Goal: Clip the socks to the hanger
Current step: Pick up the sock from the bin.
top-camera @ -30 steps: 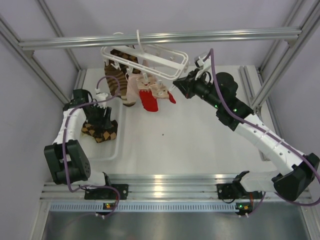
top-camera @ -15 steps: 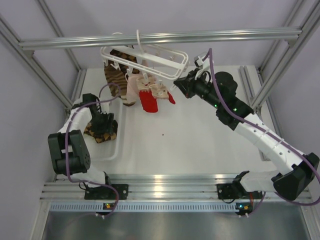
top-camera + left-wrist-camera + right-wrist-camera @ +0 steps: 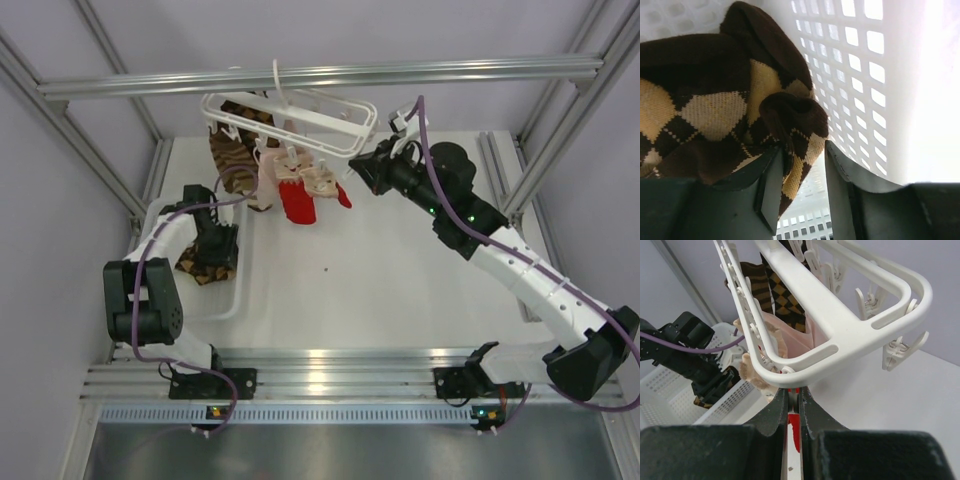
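- One checked sock (image 3: 715, 110) lies bunched in the white basket (image 3: 860, 75) on the left of the tabletop (image 3: 400, 270). Its mate (image 3: 232, 150) hangs clipped at the hanger's left end.
- The left hand (image 3: 802, 150) is down in the basket. Its fingers are half apart and straddle a raised fold of the sock, with a gap on one side, so I'd say nothing is pinched yet.
- To do the pick well, I'd close on that fold alone and keep the tips off the mesh floor. Then lift straight up so the sock unrolls and hangs long.
- A bite near the cuff would leave an edge free for a clip (image 3: 897, 352).
- The hanger (image 3: 800, 295) hangs from the overhead bar, with a red sock (image 3: 297, 203) and a pale pink sock (image 3: 268, 170) beneath it.
- The right hand (image 3: 794, 395) is pressed tight together at the hanger's near rim, apparently steadying it. It should hold it level.
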